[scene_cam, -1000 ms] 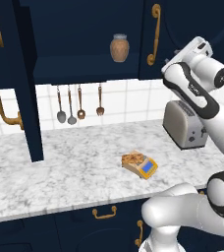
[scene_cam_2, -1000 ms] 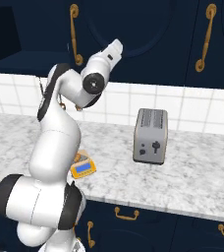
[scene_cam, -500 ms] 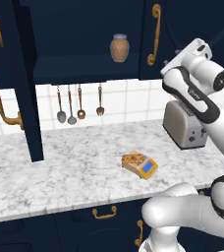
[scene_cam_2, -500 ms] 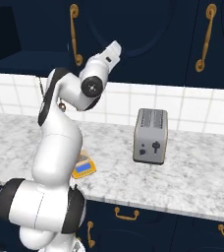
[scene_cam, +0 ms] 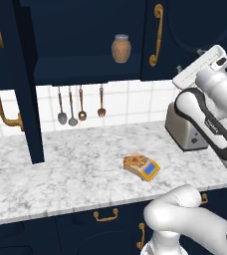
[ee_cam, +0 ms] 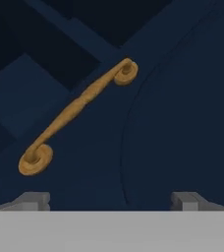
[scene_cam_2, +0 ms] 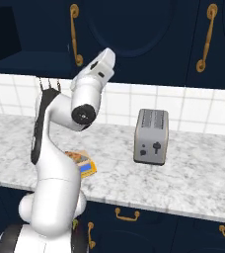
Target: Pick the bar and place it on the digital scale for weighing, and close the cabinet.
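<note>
bar (scene_cam: 134, 160) lies on the digital scale (scene_cam: 144, 168) mid-counter, so weighing looks done | cabinet (scene_cam: 28, 99): left door stands open (jar inside), your remaining job | gripper (ee_cam: 109, 201): fingers spread wide, empty, facing a closed door's brass handle (ee_cam: 77, 110)

arm raised twd cabinet (ee_cam: 182, 98), gripper (ee_cam: 109, 199) now opened wide

The arm (scene_cam: 205, 114) at the right of the left base frame is glossy white, built of rounded, bulging segments. Black bands run along its joints, and a round black cap marks one joint at mid-left of the right base frame. A dark wheel-like base part sits bottom left there.
</note>
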Robot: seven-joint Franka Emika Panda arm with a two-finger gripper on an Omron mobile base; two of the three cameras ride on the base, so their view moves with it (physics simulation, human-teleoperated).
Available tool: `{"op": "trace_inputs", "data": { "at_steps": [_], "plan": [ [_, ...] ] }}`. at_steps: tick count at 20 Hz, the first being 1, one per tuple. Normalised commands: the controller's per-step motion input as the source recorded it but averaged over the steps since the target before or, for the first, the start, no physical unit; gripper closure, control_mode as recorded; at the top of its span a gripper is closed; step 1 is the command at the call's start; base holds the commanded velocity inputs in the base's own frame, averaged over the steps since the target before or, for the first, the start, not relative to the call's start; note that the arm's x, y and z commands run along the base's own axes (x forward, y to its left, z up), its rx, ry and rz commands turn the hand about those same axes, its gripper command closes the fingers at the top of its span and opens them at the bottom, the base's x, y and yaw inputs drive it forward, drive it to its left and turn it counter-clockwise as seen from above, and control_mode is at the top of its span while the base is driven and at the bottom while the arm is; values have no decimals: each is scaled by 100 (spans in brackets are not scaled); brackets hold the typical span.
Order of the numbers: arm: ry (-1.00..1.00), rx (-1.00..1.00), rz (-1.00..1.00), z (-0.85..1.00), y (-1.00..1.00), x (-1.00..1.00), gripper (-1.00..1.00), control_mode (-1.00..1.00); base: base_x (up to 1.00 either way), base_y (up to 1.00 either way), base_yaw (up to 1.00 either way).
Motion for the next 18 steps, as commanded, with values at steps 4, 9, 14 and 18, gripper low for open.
{"op": "trace_inputs", "data": {
  "at_steps": [4, 9, 14, 18],
  "plan": [
    [-14, -17, 13, 24, -21, -86, -100, -100, 0, 0, 0],
    [15, -17, 12, 32, -3, -92, -100, -100, 0, 0, 0],
    [17, 5, 11, 17, 53, -88, -100, -100, 0, 0, 0],
    [-18, 23, 7, -27, 100, -54, -100, -100, 0, 0, 0]
  ]
}}
